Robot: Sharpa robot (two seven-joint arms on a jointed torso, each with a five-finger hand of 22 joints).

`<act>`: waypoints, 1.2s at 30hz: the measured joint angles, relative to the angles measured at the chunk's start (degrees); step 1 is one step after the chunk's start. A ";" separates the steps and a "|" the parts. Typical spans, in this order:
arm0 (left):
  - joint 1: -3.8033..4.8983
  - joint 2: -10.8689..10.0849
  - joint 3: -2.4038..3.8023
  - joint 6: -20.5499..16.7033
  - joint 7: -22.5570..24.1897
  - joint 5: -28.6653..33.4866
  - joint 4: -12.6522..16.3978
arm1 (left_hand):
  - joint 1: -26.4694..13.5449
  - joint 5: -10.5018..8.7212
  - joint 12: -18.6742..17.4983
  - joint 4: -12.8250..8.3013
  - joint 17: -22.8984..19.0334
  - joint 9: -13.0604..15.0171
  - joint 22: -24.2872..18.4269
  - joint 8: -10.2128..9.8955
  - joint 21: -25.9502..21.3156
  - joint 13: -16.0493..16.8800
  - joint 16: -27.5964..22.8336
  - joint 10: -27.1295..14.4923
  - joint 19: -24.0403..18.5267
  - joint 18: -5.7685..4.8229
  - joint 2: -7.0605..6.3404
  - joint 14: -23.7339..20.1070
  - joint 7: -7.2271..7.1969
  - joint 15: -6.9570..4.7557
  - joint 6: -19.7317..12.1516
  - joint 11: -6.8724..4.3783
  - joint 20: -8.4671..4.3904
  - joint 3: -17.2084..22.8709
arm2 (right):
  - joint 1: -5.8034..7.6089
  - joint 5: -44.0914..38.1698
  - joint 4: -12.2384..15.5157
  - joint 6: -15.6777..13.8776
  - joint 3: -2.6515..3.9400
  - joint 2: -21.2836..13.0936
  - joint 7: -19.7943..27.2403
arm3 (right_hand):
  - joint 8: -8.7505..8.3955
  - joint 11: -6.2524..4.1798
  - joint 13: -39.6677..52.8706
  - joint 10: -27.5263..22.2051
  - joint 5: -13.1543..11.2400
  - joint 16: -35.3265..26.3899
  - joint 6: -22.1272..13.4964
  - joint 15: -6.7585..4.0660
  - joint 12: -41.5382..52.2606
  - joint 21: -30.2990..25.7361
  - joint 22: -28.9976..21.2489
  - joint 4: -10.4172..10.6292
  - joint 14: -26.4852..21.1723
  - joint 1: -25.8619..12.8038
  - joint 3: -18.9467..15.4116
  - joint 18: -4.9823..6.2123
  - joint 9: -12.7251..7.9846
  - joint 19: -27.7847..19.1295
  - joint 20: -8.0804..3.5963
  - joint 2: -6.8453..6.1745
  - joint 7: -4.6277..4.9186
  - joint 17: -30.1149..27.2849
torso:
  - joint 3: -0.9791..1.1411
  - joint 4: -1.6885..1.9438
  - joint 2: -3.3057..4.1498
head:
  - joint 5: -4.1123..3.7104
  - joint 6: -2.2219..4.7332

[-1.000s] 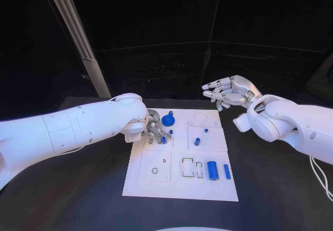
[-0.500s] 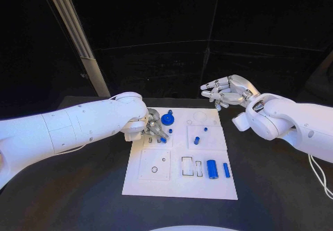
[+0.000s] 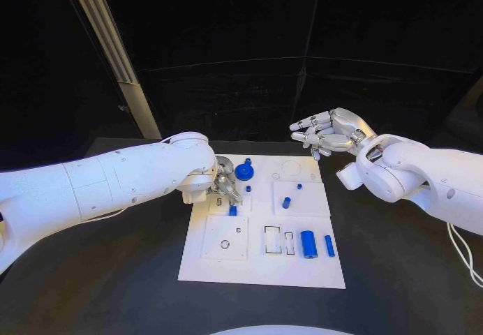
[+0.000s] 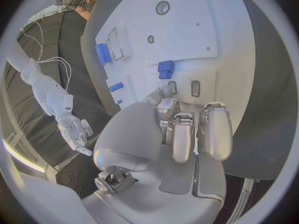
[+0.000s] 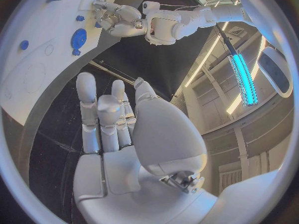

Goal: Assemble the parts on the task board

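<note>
Your left hand (image 3: 220,183) is hovering empty, fingers apart, over a blue part (image 3: 232,210) lying lengthwise down the task board (image 3: 264,276); right hand (image 3: 330,132) is held up part-curled

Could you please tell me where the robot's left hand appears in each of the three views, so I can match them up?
Head view: left hand over the board's far-left corner, at the end of the arm coming in from the picture's left edge.
Left wrist view: left hand rising through the middle, fingers toward the board.
Right wrist view: left hand, small, near the circle's upper rim.
Shared landmark: the white task board.
</note>
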 measured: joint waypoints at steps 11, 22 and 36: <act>0.00 -0.62 0.00 -1.40 0.17 -0.02 0.44 | -6.39 -0.01 -0.06 2.16 0.00 1.36 0.19 -0.03 -0.26 0.12 0.00 0.19 0.00 0.01 -6.46 0.00 0.06 0.00 0.51 0.18 0.00 11.03 | 0.00 -0.19 -0.13 0.42 0.00 0.21 -0.13 | 0.03 0.00 -0.28 0.00 0.48 -0.23 0.00 0.00 0.00 -0.23 -0.17 -0.02 0.00 0.52 0.02 0.00 -0.01 0.01 -0.01 0.50 0.00 0.11 | -0.04 0.00 0.00 | 0.00 -0.02; -0.01 -5.21 -0.01 -6.37 4.14 0.71 3.14 | -11.24 -0.51 -5.54 4.31 0.00 1.05 -4.74 -1.29 -3.97 -6.80 0.00 -3.75 -1.92 0.01 -8.13 0.08 1.34 0.52 -1.06 1.11 0.63 12.01 | 0.00 -10.84 0.70 2.23 0.00 1.28 -1.86 | 1.99 -1.04 -1.42 1.68 -0.82 10.56 2.87 -0.73 0.59 7.18 11.87 -4.58 2.39 7.20 3.78 -0.34 0.46 7.37 -0.93 0.33 -0.69 13.68 | -0.10 0.03 -0.04 | -0.07 -0.06; -0.08 -15.18 -1.16 -19.12 20.64 17.77 8.32 | -10.53 -0.51 -17.47 2.95 0.00 -4.61 -17.20 -6.41 -13.72 -20.78 -4.69 -11.91 -7.84 2.68 -8.08 -0.10 4.09 2.79 -4.58 3.86 2.92 15.11 | -0.14 -49.62 3.54 6.87 -0.60 9.53 -7.29 | 0.94 -2.15 7.79 6.29 -4.57 15.81 5.63 -1.32 11.19 13.96 22.29 -6.92 2.54 7.89 7.75 -1.82 -0.24 10.87 -1.23 -1.49 -1.75 20.46 | -0.15 0.27 -0.04 | 0.12 -0.20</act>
